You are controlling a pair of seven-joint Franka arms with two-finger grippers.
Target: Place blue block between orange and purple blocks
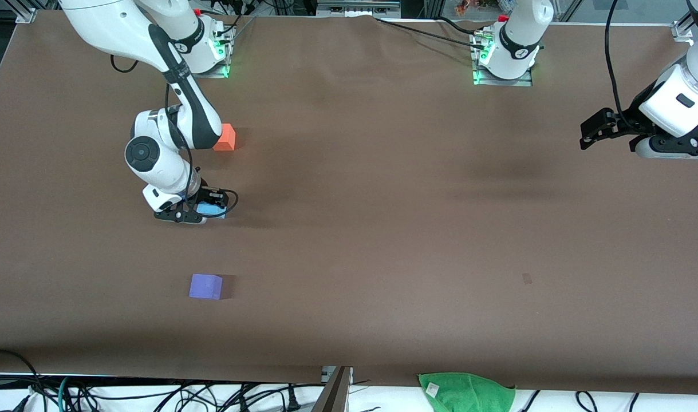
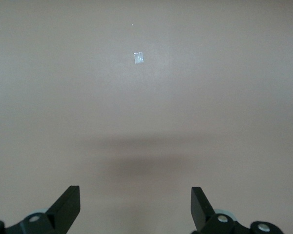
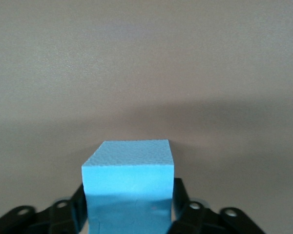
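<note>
While left gripper (image 2: 135,204) waits open, blue block (image 3: 128,187) sits between right gripper (image 3: 129,209) fingers; grip unclear.

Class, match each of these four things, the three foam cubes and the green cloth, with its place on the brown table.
Things:
1. small orange foam cube
2. light-blue foam cube
3. violet-purple foam cube
4. green cloth

Places:
A. between the right gripper's fingers
B. draped at the table edge nearest the front camera
C. farthest cube from the front camera
D. nearest cube to the front camera

Pairs: 1-C, 2-A, 3-D, 4-B
</note>
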